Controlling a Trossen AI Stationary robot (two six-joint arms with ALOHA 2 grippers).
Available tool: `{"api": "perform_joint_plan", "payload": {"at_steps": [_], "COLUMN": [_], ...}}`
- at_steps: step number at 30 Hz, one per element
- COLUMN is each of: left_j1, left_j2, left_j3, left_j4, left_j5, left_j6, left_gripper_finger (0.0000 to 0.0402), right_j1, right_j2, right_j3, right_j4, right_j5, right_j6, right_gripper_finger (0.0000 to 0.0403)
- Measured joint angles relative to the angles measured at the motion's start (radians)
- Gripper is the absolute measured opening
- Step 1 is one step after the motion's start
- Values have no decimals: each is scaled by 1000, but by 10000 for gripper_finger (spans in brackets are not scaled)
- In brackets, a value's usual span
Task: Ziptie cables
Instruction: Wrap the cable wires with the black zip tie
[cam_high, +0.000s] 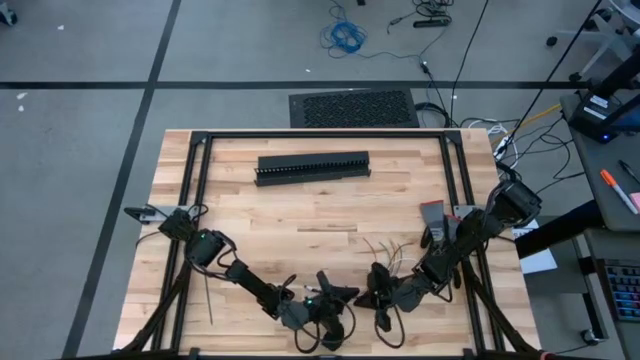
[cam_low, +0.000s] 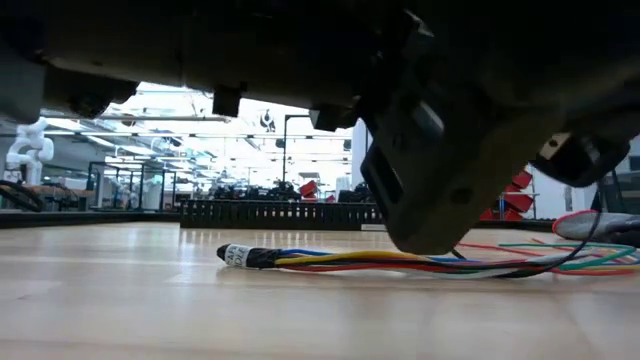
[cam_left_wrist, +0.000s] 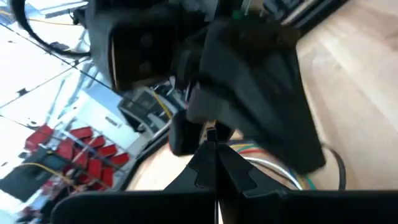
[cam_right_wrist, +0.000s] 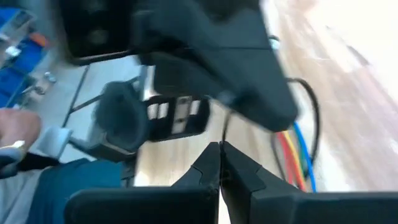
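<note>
Both arms are reaching in from the left and right sides of the bench (cam_high: 250, 215), well on the near side of the long black slotted duct (cam_high: 313, 167), which is serving as the landmark here.

Left tool (cam_high: 335, 300): fingers are pressed together; its wrist view shows a thin dark strip at the tips, probably a ziptie (cam_left_wrist: 211, 134), though I cannot tell if it is truly pinched. Right tool (cam_high: 378, 290): fingers are likewise together, again with a thin dark line rising from the tips in its own view; hold is uncertain.

The two tools are facing each other, close, with only a small gap between them.

The cables (cam_low: 400, 262) are lying flat on the bench, on the near side of the duct and toward its right end, just beside and partly under the right tool. Their long axis is running roughly parallel to the duct in the low view. The right arm is the nearer one; the left tool is sitting over the bundle.

Look of the bundle: thin wires, yellow, red, blue, green and white, gathered at one end under a dark wrap with a white label (cam_low: 238, 254), and splaying loose at the far end.

Judgement: no tie is visibly looped round the bundle yet.
</note>
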Motion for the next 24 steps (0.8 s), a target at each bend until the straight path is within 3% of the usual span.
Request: {"api": "perform_joint_plan", "payload": {"at_steps": [8,24], "left_j1": [-12,-14], "left_j2": [0,0], "left_j3": [-35,-35], "left_j4": [130,128], "left_j5": [33,50], "left_j6": [25,65], "left_gripper_finger": [0,0], "right_j1": [10,7], "right_j2": [0,92], "right_j3": [0,0], "right_j4": [113,231], "right_j5": [-44,-48], "right_j6": [-70,-58], "right_gripper_finger": [0,0]}}
